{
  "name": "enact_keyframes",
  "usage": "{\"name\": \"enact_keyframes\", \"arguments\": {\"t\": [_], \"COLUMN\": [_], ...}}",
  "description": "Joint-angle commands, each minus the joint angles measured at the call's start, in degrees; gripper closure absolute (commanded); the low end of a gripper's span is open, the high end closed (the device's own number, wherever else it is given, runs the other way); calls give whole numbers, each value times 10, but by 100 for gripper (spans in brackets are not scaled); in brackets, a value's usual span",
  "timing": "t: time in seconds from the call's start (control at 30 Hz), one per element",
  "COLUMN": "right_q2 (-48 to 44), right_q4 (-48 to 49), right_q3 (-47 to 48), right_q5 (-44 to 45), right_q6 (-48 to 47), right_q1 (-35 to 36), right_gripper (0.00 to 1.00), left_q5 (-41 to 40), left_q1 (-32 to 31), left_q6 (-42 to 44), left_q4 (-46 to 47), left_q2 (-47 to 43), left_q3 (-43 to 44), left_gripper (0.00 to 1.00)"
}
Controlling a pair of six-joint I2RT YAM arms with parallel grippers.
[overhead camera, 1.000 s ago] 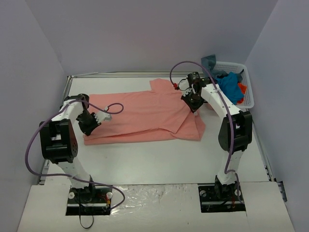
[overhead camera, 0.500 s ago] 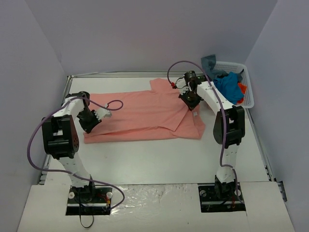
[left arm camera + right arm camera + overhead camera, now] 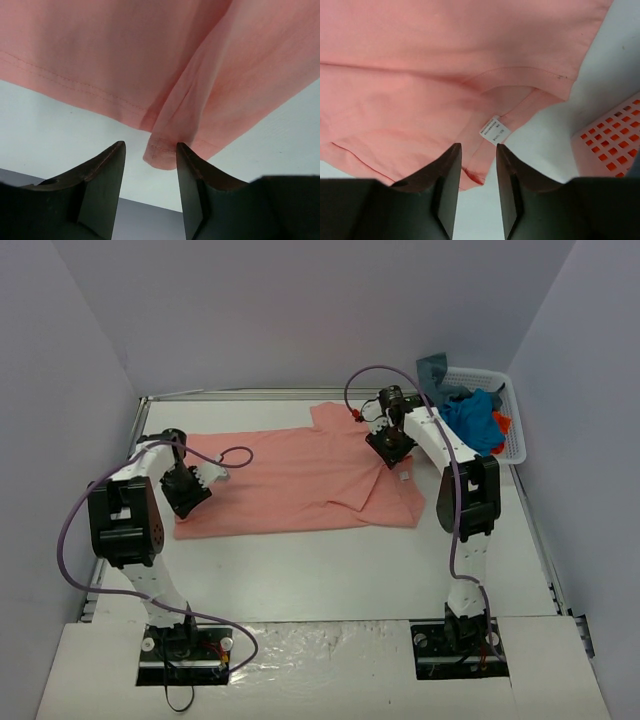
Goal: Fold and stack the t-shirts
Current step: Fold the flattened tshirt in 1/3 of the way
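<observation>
A salmon-pink t-shirt [image 3: 300, 480] lies spread on the white table, its right part folded over. My left gripper [image 3: 187, 490] is open and low over the shirt's left edge. In the left wrist view a folded hem corner [image 3: 162, 154] lies between my open fingers [image 3: 150, 146]. My right gripper [image 3: 389, 445] is open over the collar end. In the right wrist view [image 3: 477, 147] the collar and its white label [image 3: 495, 130] lie just ahead of the fingertips. A bright blue t-shirt [image 3: 475, 418], an orange-red one [image 3: 501, 423] and a slate grey-blue one [image 3: 433, 368] sit in the basket.
The white lattice basket [image 3: 516, 440] stands at the back right against the wall; its corner shows in the right wrist view [image 3: 612, 145]. Purple walls close in the table on three sides. Bare table lies in front of the shirt.
My right gripper has moved a little back and left along the collar end. My left gripper has shifted slightly back along the shirt's left edge. The long fold along the shirt's front left now lies flat.
</observation>
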Motion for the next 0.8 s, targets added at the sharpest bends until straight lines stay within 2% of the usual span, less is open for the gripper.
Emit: {"name": "enact_keyframes", "arguments": {"t": [0.0,0.13,0.3,0.43,0.5,0.6,0.67,0.7,0.77], "right_q2": [3,2,-9,-61,-101,-150,-174,-176,-182], "right_q4": [-5,24,27,28,28,31,35,37,38], "right_q3": [26,35,42,-30,-68,-142,-184,-194,-208], "right_q5": [27,43,47,21,16,5,-3,-5,-10], "right_q6": [8,13,13,6,-3,-10,-13,-14,-14], "right_q1": [-4,-4,-4,-2,-3,-3,-2,-2,-1], "right_gripper": [67,57,56,55,55,60,72,81,86], "left_q5": [-20,-41,-57,-50,-17,47,70,74,80], "left_q1": [7,17,34,45,45,41,37,35,30], "left_q6": [-15,-25,-47,-91,-112,-111,-101,-99,-95], "left_q4": [5,27,37,51,34,14,20,30,38], "left_q2": [-45,-73,-102,-141,-155,-188,-208,-214,-214], "left_q3": [-5,-17,-8,-6,-9,-34,-60,-86,-105], "left_gripper": [56,54,54,50,48,48,48,51,59]}}
